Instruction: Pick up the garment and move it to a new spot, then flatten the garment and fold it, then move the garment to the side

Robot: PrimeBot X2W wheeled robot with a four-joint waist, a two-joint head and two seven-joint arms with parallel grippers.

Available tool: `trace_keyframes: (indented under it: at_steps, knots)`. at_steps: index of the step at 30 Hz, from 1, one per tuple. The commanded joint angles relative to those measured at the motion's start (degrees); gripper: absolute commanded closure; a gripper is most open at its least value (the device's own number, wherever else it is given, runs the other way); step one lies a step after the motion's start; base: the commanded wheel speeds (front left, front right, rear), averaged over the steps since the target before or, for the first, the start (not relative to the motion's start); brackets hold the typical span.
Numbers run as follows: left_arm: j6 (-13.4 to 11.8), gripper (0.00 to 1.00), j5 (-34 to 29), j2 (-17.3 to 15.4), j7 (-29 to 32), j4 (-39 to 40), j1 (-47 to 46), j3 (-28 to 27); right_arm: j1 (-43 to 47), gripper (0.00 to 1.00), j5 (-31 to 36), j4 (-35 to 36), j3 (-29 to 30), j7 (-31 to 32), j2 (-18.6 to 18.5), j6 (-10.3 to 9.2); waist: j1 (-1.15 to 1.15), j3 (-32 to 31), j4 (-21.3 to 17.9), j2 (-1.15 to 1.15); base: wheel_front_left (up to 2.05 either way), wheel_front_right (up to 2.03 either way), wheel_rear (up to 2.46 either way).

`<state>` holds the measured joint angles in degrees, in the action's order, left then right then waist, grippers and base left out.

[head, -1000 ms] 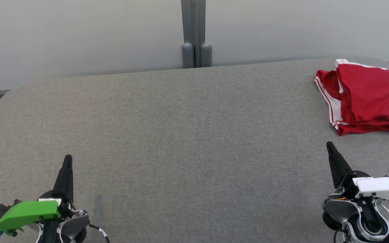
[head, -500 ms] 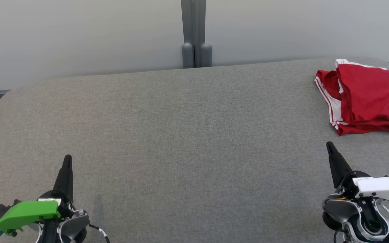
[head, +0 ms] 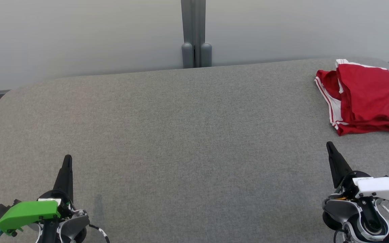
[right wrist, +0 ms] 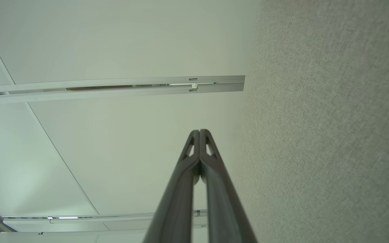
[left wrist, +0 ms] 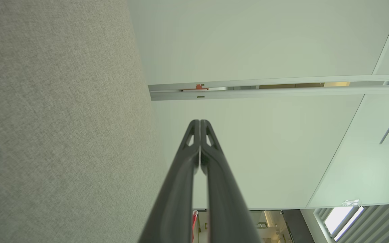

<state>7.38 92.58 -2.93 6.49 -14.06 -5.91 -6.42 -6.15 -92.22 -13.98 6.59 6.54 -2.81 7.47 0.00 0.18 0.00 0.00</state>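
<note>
- Left gripper [head: 67, 159], two long dark fingers on a wrist with a green plastic cover [head: 27, 212]: sits at the lower left of the head view, over the near part of the table, pointing away from the robot. In the left wrist view the fingers [left wrist: 179, 189] are pressed together, tips meeting.
- Right gripper [head: 330, 145], two long dark fingers on a wrist with a white plastic cover [head: 380, 188]: sits at the lower right of the head view, over the near part of the table, tip leaning slightly left. In the right wrist view the fingers [right wrist: 215, 195] are pressed together, tips meeting.
- Grey fabric-covered table [head: 187, 128] with rounded far corners: spans the head view from the near edge to the wall.
- Red garment with white stripe trim [head: 366, 98]: lies folded in a compact bundle at the far right of the table, near the far right corner. Its right side is cut off by the frame edge. It is beyond the right gripper's tip and not touching it, and well apart from the left gripper.
- Pale wall panels [head: 79, 33]: stand behind the far edge of the table.
- Grey vertical post [head: 193, 30]: stands between the panels at centre, with two rounded caps at its base.
</note>
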Motion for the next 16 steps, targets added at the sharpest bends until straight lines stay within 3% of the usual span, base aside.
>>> trace_keyframes:
  at_steps: [1,16]
  knots:
    - [0.32,1.0,-0.17,-0.11,0.15,-0.06,-0.81,-0.21,-0.28,1.0,-0.37,-0.1,0.07,0.19,-0.06,0.04,0.0,0.0,0.0,0.0,0.0,0.0,0.0]
    - [0.32,1.0,-0.22,-0.09,0.19,-0.06,-0.81,-0.24,-0.28,1.0,-0.37,-0.1,0.06,0.19,-0.06,0.04,0.0,0.0,0.0,0.0,0.0,0.0,0.0]
